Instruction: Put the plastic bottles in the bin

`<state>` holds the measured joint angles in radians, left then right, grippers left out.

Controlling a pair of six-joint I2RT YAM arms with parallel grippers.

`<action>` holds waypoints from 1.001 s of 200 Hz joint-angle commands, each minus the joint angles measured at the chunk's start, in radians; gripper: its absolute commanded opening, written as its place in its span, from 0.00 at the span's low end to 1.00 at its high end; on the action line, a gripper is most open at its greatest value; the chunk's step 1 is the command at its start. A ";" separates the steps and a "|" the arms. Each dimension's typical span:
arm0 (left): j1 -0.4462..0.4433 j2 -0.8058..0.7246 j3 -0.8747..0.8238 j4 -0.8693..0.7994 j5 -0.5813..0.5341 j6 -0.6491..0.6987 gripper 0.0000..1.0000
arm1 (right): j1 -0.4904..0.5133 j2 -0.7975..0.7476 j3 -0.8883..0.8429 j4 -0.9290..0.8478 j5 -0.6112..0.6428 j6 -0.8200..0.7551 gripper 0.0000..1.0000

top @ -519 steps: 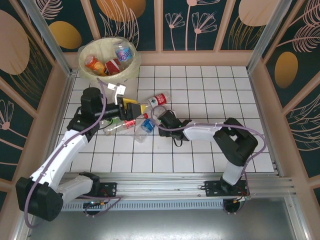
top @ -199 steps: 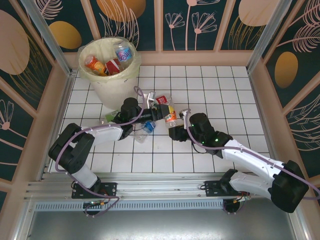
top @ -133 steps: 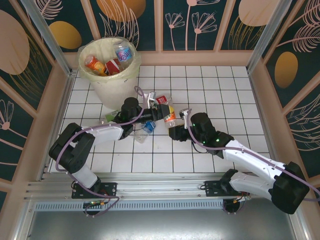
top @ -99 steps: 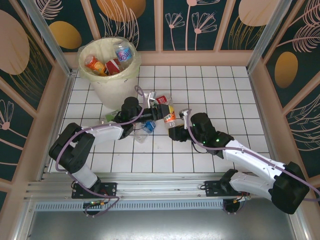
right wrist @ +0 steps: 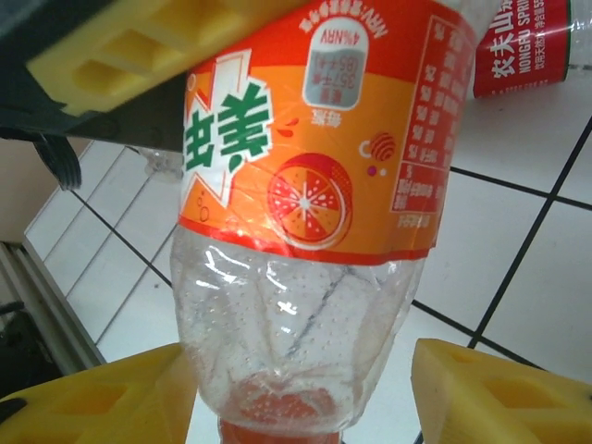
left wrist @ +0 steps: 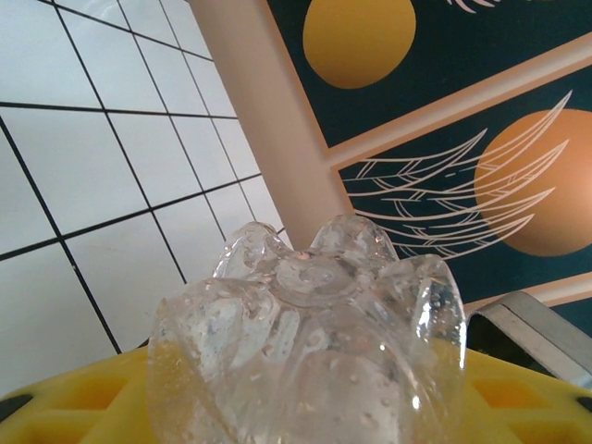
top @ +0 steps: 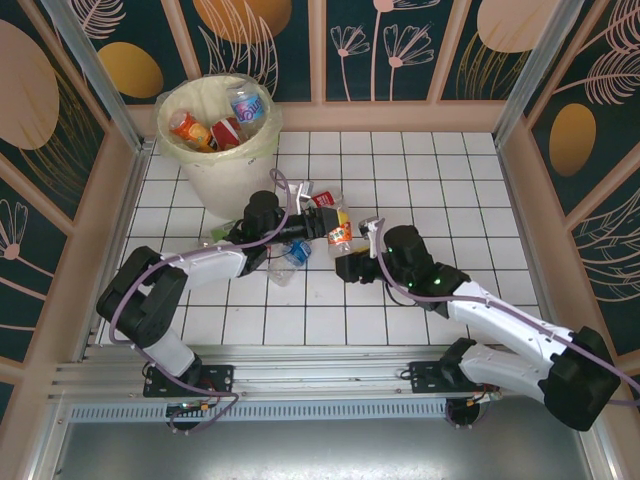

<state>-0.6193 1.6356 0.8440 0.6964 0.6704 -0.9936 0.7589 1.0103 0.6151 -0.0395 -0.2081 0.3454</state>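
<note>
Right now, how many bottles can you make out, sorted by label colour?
Orange-label bottles: 2, one in the bin, one over the tiles.
Red-label bottles: 2, one in the bin, one on the tiles.
Blue-label bottles: 2, one in the bin, one on the tiles.
Total: 6; any under the arms are hidden.

Bright, even overhead light casts faint shadows on the tiles (top: 400, 170); glints mark the bottle (left wrist: 305, 351), its nearest parts slightly soft in wrist views.
</note>
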 commanded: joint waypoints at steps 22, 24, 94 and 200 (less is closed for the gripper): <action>-0.005 -0.090 0.182 -0.308 -0.094 0.206 0.58 | -0.007 -0.123 -0.039 0.026 -0.019 -0.009 0.86; -0.004 -0.091 0.195 -0.319 -0.099 0.216 0.58 | -0.007 -0.132 -0.040 0.026 -0.019 -0.010 0.86; 0.004 -0.067 0.725 -0.869 -0.340 0.561 0.59 | -0.010 -0.281 -0.009 0.000 0.037 -0.055 0.99; 0.275 0.073 1.228 -1.182 -0.603 0.682 0.59 | -0.011 -0.038 0.089 0.107 0.141 -0.020 0.99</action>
<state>-0.3920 1.6981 2.0274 -0.4278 0.1452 -0.3580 0.7532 0.9134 0.6415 0.0254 -0.0860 0.3271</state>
